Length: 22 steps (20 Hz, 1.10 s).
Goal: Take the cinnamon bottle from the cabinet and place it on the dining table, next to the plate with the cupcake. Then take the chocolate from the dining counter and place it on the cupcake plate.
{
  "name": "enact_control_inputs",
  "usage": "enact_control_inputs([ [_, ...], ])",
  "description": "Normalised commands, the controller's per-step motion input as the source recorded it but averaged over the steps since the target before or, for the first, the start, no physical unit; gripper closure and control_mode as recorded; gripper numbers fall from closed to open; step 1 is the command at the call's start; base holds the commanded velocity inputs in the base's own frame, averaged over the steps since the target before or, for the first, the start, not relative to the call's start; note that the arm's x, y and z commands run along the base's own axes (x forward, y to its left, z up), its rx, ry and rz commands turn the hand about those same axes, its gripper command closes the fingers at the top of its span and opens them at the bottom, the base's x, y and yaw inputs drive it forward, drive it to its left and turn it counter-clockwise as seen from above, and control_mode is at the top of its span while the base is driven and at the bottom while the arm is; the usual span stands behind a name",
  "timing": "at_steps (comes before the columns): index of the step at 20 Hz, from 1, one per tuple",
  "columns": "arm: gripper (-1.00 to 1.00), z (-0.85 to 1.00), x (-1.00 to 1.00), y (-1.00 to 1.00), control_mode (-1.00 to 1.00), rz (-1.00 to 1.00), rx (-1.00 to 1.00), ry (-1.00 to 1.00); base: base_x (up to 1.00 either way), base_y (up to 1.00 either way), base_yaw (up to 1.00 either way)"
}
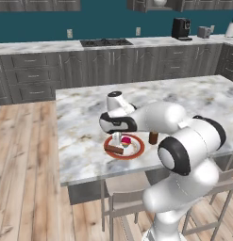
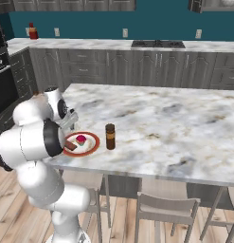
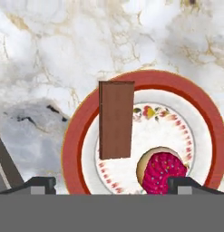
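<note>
My claw (image 3: 111, 183) hangs wide open and empty over the plate (image 3: 208, 122). The chocolate (image 3: 115, 120), a thin, flat, dark brown bar, lies on the plate just beside the pink-topped cupcake (image 3: 163, 174).

The marble dining table (image 2: 175, 123) carries the plate (image 2: 92, 146) with the cinnamon bottle (image 2: 110, 136) just beside it.

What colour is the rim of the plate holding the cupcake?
Red-orange, around a white centre; the plate shows best in the hand view.
</note>
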Motion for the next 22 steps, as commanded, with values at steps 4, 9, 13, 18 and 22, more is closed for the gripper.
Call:
enact_control_inputs([
  [4, -1.00, 1.00, -0.01, 0.00, -1.00, -0.02, -0.05, -0.02, 0.00, 0.00, 0.00],
  [9, -1.00, 1.00, 0.00, 0.00, -1.00, 0.00, -0.06, -0.09, 0.00, 0.00, 0.00],
  [13, -1.00, 0.96, 0.00, -0.04, -1.00, 0.00, -0.03, -0.13, 0.00, 0.00, 0.00],
  [18, -1.00, 0.85, -0.24, -0.18, -1.00, 0.00, -0.02, -0.29, 0.00, 0.00, 0.00],
  [22, -1.00, 0.25, -0.11, -0.10, -1.00, -0.02, -0.02, -0.18, 0.00, 0.00, 0.00],
])
